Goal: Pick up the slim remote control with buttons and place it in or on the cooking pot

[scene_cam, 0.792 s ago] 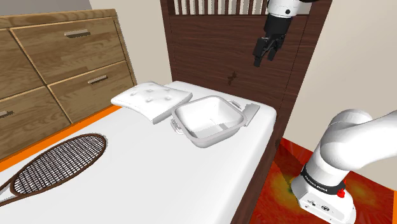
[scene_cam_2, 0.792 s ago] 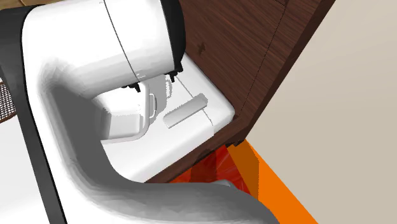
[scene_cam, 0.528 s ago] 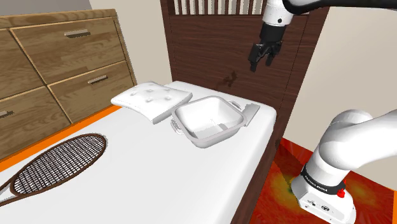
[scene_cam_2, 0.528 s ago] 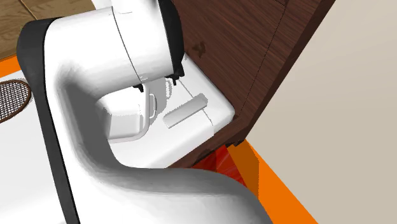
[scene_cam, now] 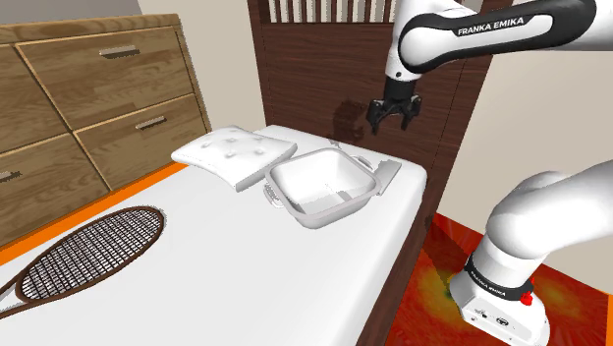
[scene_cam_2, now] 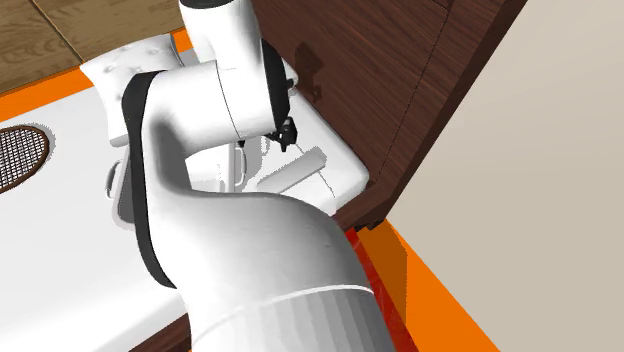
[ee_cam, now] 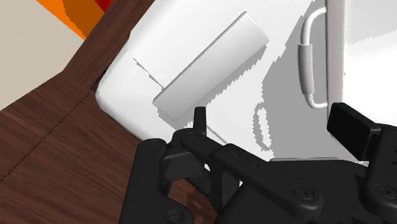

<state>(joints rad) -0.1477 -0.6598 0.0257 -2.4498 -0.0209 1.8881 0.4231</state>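
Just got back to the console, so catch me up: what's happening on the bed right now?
The white arm's pincer hangs open and empty above the slim pale remote. The remote lies flat on the white bed beside the white pot, by one of its handles and close to the dark headboard. Nothing is gripped yet, and the pot is empty.

White remote (ee_cam: 210, 67), white pot (scene_cam: 310, 178), black end effector (scene_cam: 392, 123).
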